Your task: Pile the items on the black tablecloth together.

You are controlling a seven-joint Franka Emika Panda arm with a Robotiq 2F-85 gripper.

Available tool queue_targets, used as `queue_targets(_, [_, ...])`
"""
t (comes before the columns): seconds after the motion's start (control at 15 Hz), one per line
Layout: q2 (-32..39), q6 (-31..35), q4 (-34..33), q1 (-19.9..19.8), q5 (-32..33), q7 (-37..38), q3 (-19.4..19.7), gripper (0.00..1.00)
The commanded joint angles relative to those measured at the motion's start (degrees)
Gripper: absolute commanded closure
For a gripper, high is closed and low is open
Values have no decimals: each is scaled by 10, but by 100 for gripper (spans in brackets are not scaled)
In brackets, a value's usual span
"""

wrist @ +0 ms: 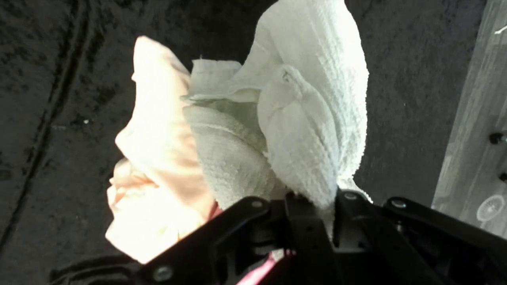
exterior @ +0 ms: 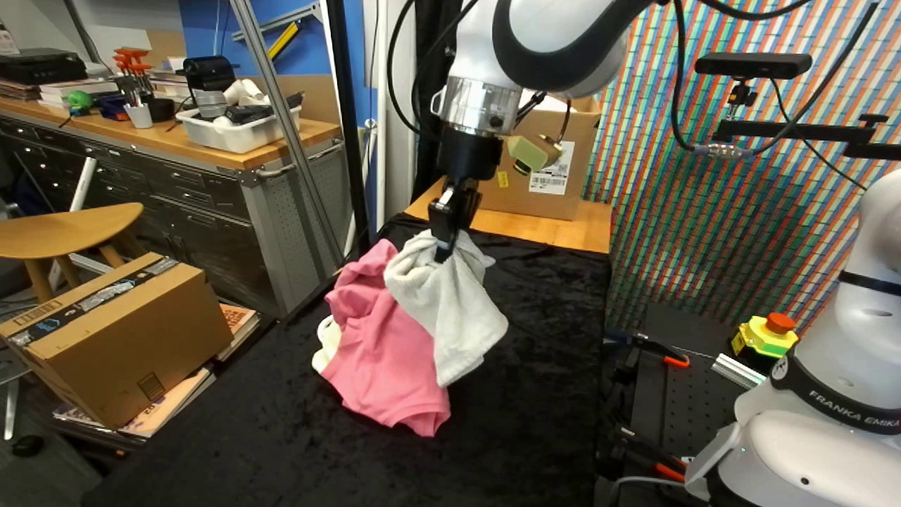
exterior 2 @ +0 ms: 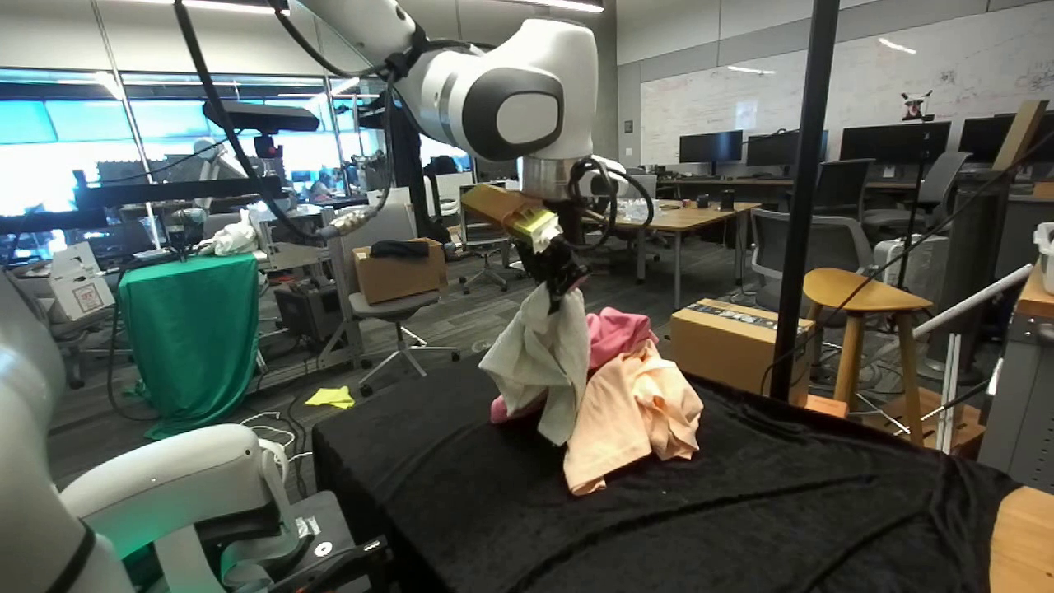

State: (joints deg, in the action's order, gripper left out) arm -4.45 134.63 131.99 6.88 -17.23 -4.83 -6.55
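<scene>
Wrist view: black tool (wrist: 321, 201) clamped on fuzzy white cloth (wrist: 297, 118); exterior view: crumpled peach cloth (exterior 2: 617, 420) beside pink cloth (exterior 2: 613, 333) on black-draped table (exterior 2: 741, 494).

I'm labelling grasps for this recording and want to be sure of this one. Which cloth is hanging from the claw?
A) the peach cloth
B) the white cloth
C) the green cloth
B: the wrist view shows a gathered fold pinched between the fingers of the claw, and in both exterior views it is the white cloth that hangs down from there.
</scene>
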Motion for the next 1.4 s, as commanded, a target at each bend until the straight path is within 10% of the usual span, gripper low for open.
queue_targets(0.0, [19,29,-58,-1,7,43,1,91])
queue_targets(1.2, [167,59,-121,10,116,156,5,90])
queue_targets(1.33, [163,58,-118,11,118,156,5,63])
